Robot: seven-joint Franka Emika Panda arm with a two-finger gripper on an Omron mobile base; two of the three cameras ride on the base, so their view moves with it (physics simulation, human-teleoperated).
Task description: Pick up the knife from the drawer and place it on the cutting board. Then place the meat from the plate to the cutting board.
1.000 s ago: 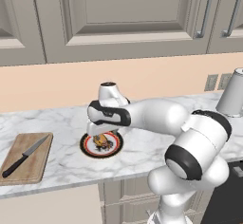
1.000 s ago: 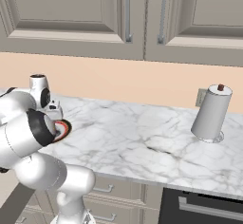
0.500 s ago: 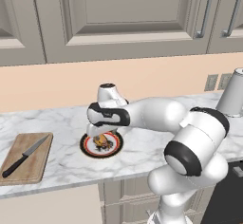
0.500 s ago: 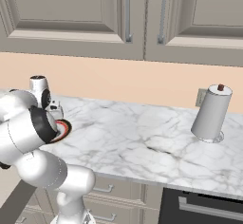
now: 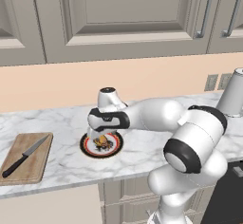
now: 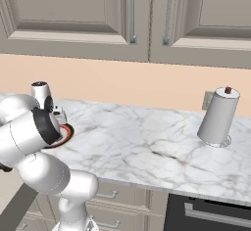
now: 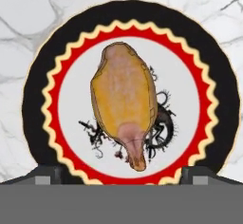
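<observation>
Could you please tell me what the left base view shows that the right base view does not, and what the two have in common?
Left base view: the light-brown wooden cutting board with the black-handled knife on it, and the orange-brown meat on the red-rimmed round plate under the open gripper. Right base view: the grey cylindrical canister in full, and a dark oven front below. Both share the white marble counter, the plate and the grey cabinets.

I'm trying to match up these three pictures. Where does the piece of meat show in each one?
Left base view: the meat lies on the plate, left of centre, under the open hand.
Right base view: the arm hides it; the plate's red rim peeks out at far left.
Hand view: meat fills the centre.
Shared landmark: the plate.
</observation>
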